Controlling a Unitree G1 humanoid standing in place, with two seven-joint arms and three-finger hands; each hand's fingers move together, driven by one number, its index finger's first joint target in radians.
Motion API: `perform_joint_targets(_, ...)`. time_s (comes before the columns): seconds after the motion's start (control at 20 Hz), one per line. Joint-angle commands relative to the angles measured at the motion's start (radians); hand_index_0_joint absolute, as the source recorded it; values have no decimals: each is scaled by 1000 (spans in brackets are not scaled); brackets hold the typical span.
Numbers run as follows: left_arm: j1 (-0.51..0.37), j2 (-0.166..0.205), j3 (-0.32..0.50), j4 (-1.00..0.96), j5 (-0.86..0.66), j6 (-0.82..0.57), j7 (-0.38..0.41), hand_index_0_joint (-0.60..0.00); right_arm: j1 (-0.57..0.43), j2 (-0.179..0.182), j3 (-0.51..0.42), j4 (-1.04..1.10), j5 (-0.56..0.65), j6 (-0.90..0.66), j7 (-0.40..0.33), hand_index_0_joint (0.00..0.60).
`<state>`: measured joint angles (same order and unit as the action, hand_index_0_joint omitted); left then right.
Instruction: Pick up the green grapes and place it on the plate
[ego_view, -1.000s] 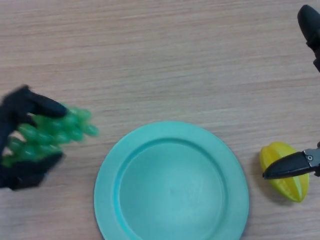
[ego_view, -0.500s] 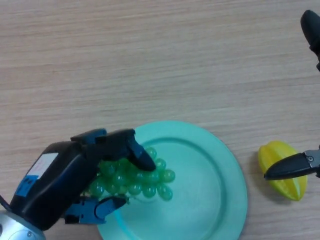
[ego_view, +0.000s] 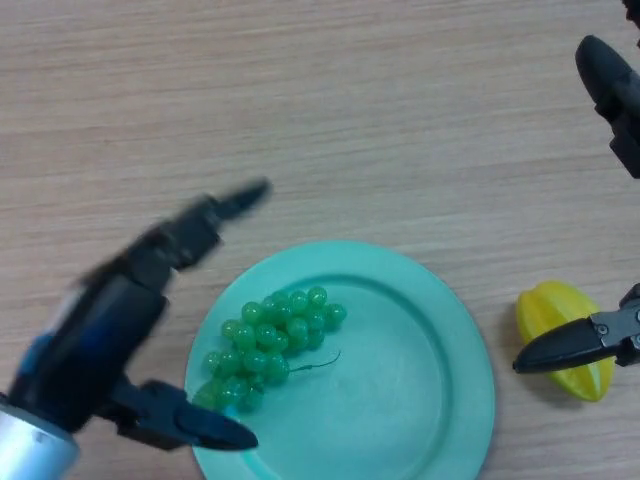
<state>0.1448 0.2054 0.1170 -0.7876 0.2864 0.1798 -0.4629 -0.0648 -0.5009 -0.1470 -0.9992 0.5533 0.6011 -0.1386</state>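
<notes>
The bunch of green grapes (ego_view: 268, 340) lies on the left part of the teal plate (ego_view: 420, 380), free of any hold. My left hand (ego_view: 130, 320) hovers over the plate's left rim, open, with fingers spread wide: one points up and right, the thumb reaches over the plate's lower left edge. The grapes sit apart from both. My right hand (ego_view: 570, 345) shows at the right edge, a finger lying across the yellow fruit.
A yellow star fruit (ego_view: 565, 340) rests on the wooden table (ego_view: 350, 120) right of the plate. Another dark part of the right hand (ego_view: 610, 85) shows at the top right corner.
The left hand carried the grapes from the left over the plate, then let go; its fingers spread and the bunch now lies on the plate. The right hand barely shifted.
</notes>
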Motion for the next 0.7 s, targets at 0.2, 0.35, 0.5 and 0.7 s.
perform_joint_targets(0.2,-121,48,248,-143,-418,123,120,0,-37,-41,-49,-48,-6,-107,-16,0)
perform_joint_targets(0.35,-152,87,360,-155,-671,200,183,0,-49,-30,-47,-48,-16,-99,-7,0)
perform_joint_targets(0.5,-160,140,411,-114,-765,176,223,0,-88,-32,-33,-48,-31,-74,-3,0)
perform_joint_targets(0.7,-146,149,414,-105,-812,191,262,0,-102,-30,-17,-48,-33,-69,-11,0)
